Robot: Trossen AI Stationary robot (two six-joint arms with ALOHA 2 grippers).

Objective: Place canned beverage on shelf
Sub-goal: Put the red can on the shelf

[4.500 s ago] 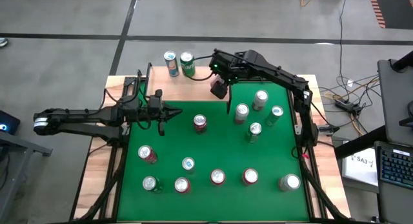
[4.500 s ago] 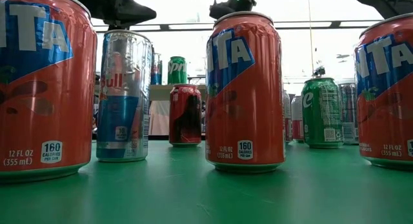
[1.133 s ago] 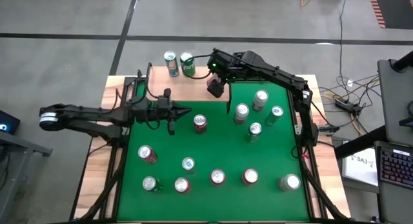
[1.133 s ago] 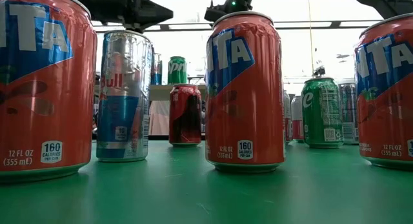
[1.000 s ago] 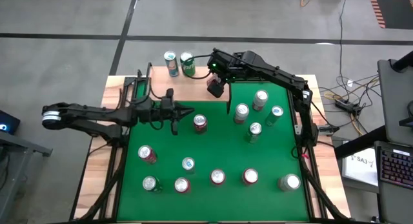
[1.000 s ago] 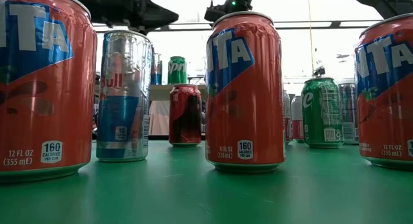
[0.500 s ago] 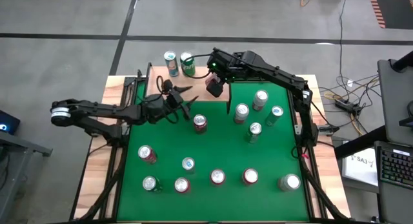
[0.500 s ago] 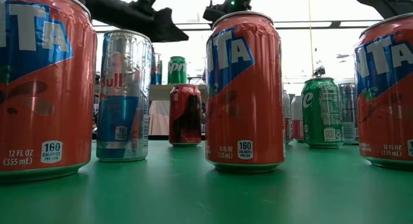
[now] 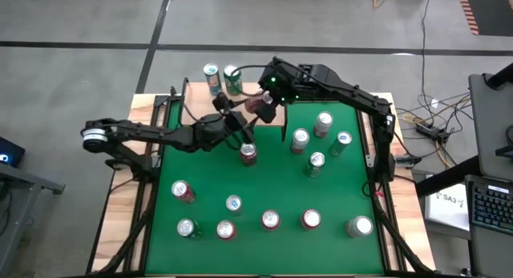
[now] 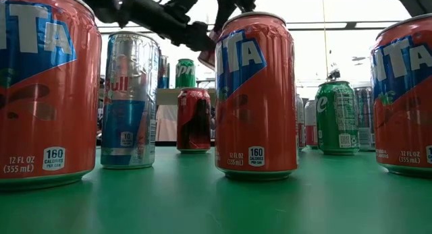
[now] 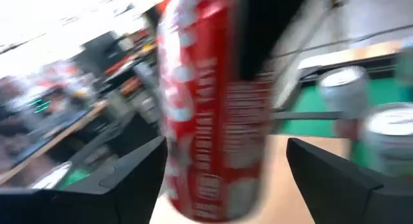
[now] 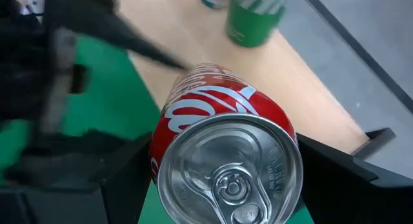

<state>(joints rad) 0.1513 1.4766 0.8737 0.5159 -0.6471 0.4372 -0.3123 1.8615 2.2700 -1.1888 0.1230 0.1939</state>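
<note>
Upper centre of the high view, right gripper (image 9: 265,108) clamps a red cola can (image 12: 226,150) above the shelf (image 9: 200,104), long axis tilted, silver pull-tab top toward its wrist camera. Left gripper (image 9: 240,124), fingers spread, holds nothing beside it.

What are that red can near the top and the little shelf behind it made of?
The red can looks like thin metal, probably aluminium: shiny silver lid with pull tab, glossy printed wall. The shelf looks like pale wood with a matte, faintly grained top.
</note>
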